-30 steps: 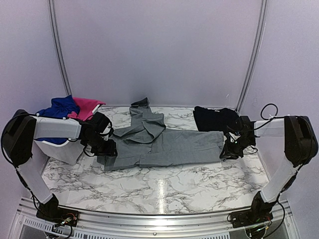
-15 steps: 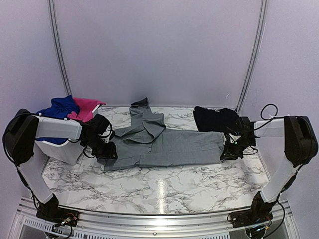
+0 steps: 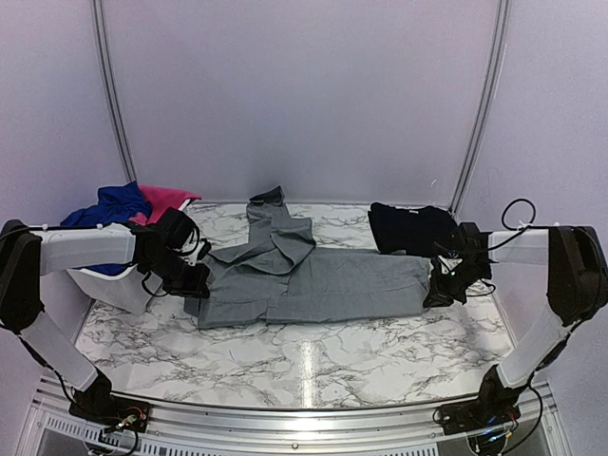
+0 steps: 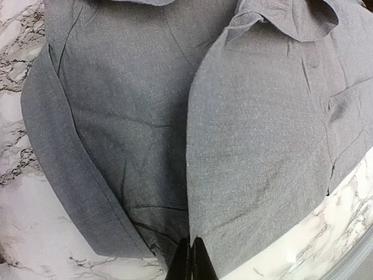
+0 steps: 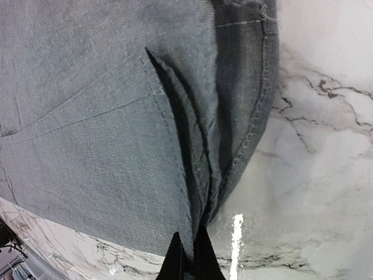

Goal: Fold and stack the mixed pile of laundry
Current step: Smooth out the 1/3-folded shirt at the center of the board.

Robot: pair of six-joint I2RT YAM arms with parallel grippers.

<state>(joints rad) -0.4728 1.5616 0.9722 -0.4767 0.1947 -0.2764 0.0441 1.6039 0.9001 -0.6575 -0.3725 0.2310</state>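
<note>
Both my grippers are pinched fully closed on the grey shirt, which lies spread across the middle of the marble table. The left gripper holds the left edge and the right gripper holds a bunched pleat at the right end. I judge the 2 ends should lift together, level and taut. The right pinch looks thin and may slip. The sleeve trails far and could drag. The black garment sits just beyond the right gripper. The white basket, with the blue piece and pink piece, crowds my left arm.
</note>
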